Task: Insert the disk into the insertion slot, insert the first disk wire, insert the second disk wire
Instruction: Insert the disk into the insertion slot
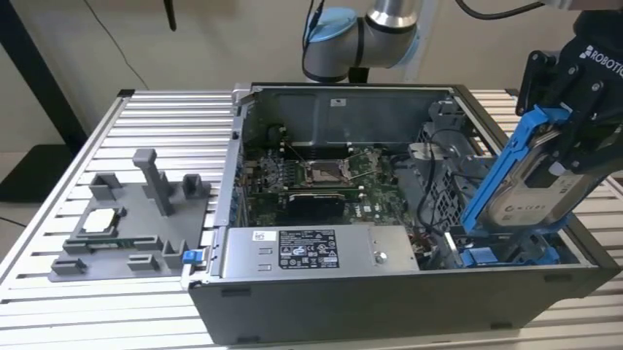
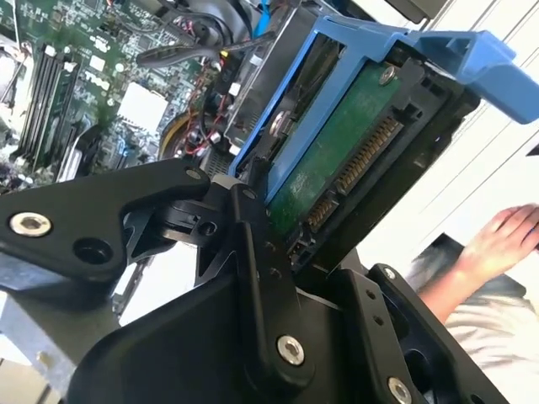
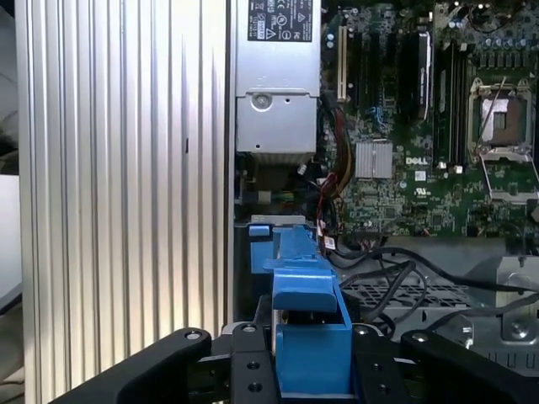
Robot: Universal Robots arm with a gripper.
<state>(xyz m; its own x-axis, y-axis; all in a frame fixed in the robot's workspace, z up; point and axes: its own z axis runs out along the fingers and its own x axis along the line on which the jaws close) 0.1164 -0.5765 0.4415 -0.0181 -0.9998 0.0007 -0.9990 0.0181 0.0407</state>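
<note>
The disk (image 1: 530, 197) is a silver-grey drive with a pale label, clipped in a bright blue carrier frame (image 1: 506, 160). It hangs tilted, steeply on edge, over the front corner of the open computer case at the exterior view's right. My gripper (image 1: 567, 154) is shut on it from above. The second wrist view shows the disk's green circuit board (image 2: 337, 160) and connector between my black fingers (image 2: 253, 252). Below the disk lies the blue-edged insertion slot (image 1: 506, 254). In the first wrist view the carrier (image 3: 307, 320) sits between my fingers. Loose black cables (image 1: 433, 182) run beside the slot.
The open case (image 1: 389, 299) stands on a slatted aluminium table (image 1: 156, 124), holding a motherboard (image 1: 311, 175) and a long grey power-supply box (image 1: 311, 251). A grey fixture (image 1: 127, 219) with a chip stands at the exterior view's left. A person's hand (image 2: 505, 236) shows beyond the case.
</note>
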